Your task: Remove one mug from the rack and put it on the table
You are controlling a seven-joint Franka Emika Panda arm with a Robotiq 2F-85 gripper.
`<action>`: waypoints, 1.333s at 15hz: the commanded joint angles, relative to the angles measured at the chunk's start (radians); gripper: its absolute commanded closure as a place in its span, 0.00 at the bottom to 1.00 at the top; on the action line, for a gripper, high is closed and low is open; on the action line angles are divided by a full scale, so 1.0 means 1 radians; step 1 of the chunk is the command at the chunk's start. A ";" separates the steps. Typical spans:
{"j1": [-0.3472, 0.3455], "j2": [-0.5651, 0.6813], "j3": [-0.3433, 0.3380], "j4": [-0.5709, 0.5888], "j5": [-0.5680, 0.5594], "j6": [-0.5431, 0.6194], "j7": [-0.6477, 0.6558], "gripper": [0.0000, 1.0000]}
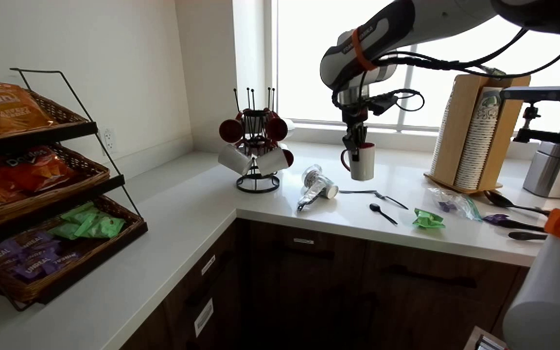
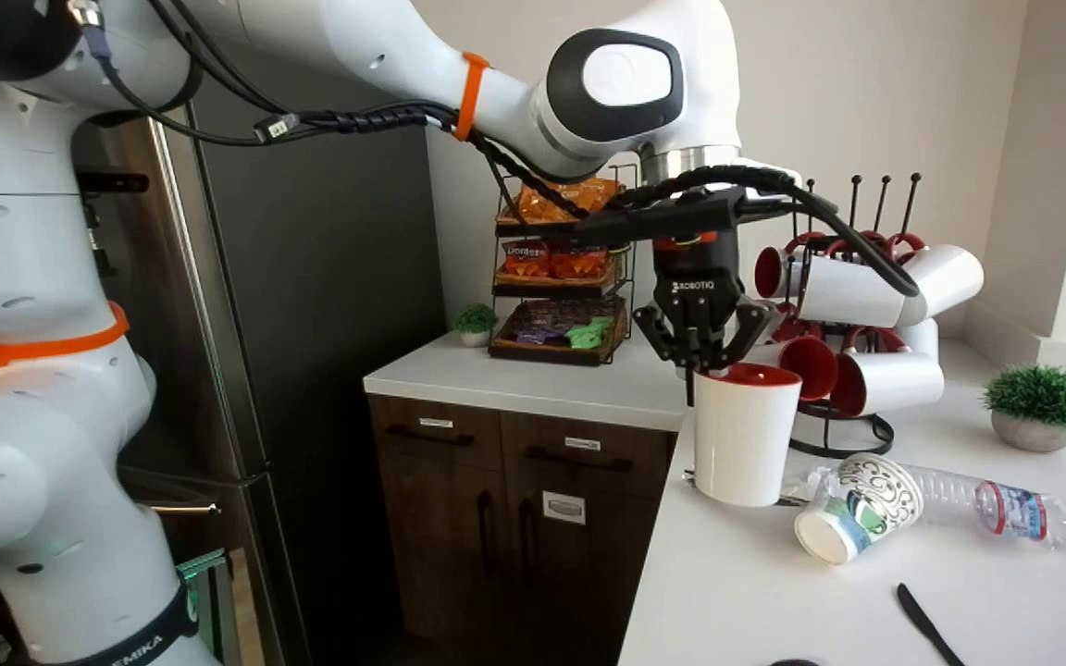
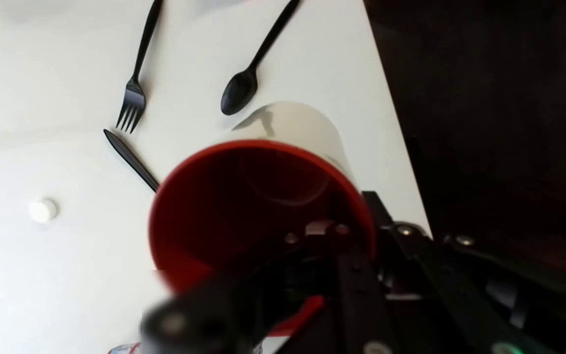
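Mug (image 2: 744, 446), well apart from rack (image 1: 255, 113), hangs above surface (image 2: 774, 601), wall pinched at rim by pincer (image 2: 705, 376). Best lower slowly, base level, inside front edge, avoiding knife (image 3: 130, 160) and spoon (image 3: 241, 88); loosen only once flat, then withdraw straight up.

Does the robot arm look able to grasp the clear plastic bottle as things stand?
Probably not: its black claw is shut on a white, red-lined mug, though the bottle lies uncovered at its neck end.
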 commanded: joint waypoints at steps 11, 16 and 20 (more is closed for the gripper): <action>-0.084 0.184 -0.008 0.017 0.261 0.180 -0.037 0.97; -0.130 0.205 -0.010 0.015 0.319 0.252 -0.037 0.97; -0.141 0.233 -0.005 0.015 0.348 0.316 -0.028 0.97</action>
